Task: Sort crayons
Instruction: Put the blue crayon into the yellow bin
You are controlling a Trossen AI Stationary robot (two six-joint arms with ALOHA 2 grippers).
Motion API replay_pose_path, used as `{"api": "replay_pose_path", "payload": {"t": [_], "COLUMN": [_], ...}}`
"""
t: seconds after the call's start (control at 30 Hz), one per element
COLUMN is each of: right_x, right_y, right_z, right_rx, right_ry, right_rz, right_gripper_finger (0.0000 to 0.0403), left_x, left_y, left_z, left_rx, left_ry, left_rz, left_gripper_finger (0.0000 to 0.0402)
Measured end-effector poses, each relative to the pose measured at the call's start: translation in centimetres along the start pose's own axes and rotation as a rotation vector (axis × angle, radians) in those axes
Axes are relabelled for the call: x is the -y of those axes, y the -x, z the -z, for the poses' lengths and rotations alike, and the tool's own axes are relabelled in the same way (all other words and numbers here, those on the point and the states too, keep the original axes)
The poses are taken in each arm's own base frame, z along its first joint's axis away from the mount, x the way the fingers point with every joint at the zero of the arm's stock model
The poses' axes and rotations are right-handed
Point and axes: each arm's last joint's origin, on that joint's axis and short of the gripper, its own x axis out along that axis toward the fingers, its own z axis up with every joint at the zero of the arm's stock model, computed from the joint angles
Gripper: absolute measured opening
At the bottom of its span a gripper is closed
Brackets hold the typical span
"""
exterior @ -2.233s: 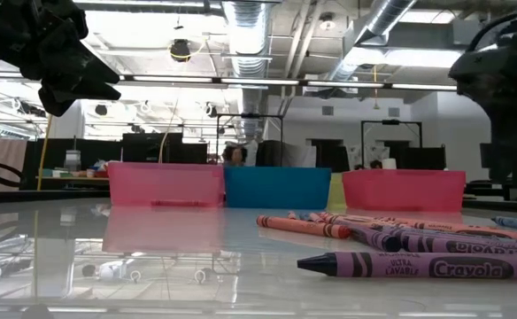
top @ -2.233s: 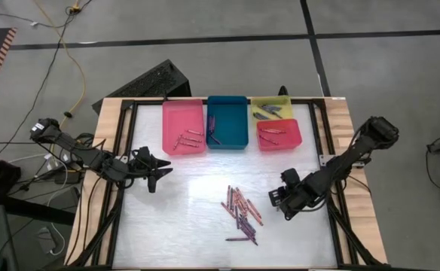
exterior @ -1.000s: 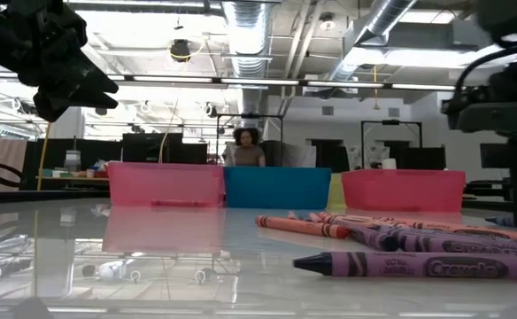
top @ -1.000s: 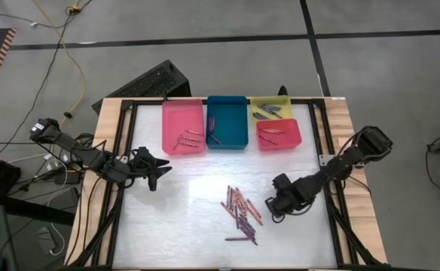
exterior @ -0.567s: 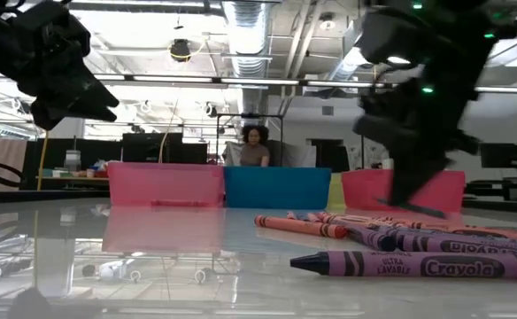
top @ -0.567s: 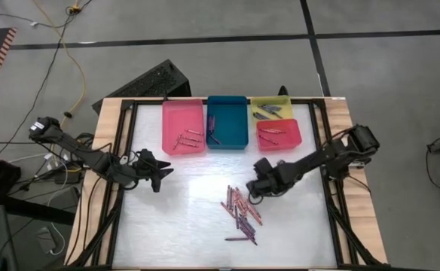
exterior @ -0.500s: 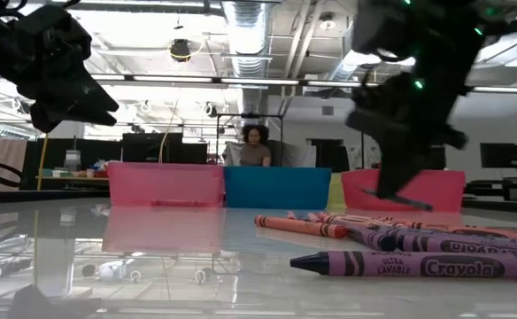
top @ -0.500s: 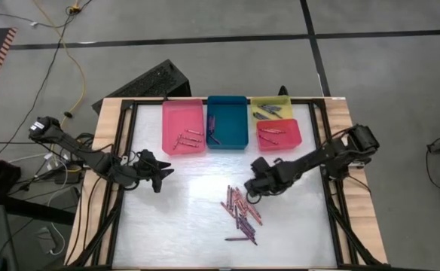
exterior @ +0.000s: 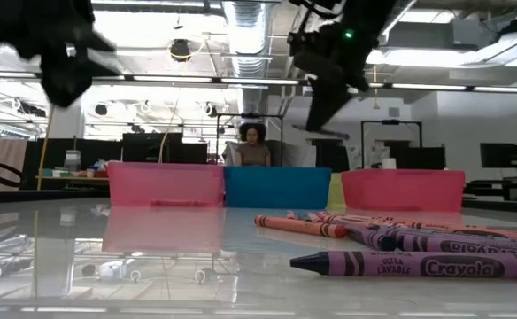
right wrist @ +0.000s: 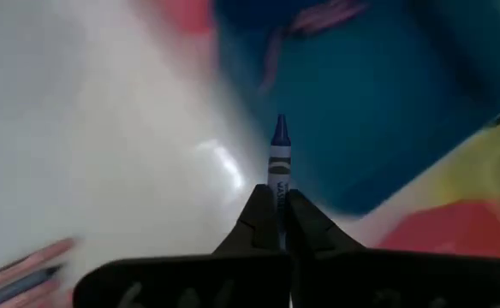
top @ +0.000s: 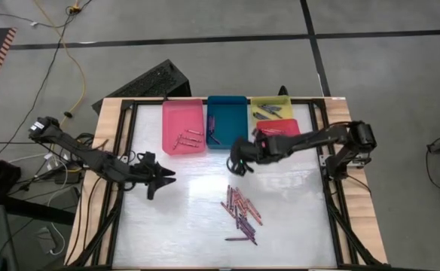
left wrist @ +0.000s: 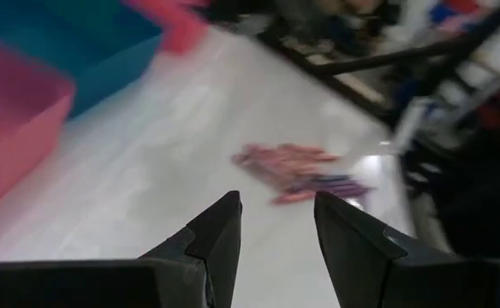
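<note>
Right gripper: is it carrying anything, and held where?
Yes. The right gripper holds a dark blue crayon by its rear end, tip pointing forward, near the teal tray. The left gripper holds nothing.

Glossy white tabletop – wooden side planks – smooth plastic trays, paper-wrapped crayons

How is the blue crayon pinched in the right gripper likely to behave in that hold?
The blue crayon looks stiff: it juts straight from the right gripper without sagging. Probably light, being thin and short. Held near one end between narrow fingertips, it may pivot or slip, and would likely roll if dropped on the glossy table.
</note>
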Motion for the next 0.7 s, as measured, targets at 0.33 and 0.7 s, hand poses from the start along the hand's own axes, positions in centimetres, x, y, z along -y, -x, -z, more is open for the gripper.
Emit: {"api": "replay_pose_path", "payload": {"t": [0.33,0.7], "right_x": [6.8,17.1], "right_y": [-0.5,-1.0], "right_z": [-4.0,-3.7], "right_rx": [-0.015,-0.135], "right_ry": [0.085,-0.020], "right_rz": [0.136,0.254], "right_gripper_finger": [0.0000,0.0000], "left_x": [-0.5,-1.7], "left_y": [3.6,4.8], "left_z": [-3.0,-2.5], "left_rx": [-0.004,-0.055], "left_ry": [-0.085,-0.132], "left_rz": [-0.139,-0.190], "left_gripper_finger": [0.0139,0.0139]}}
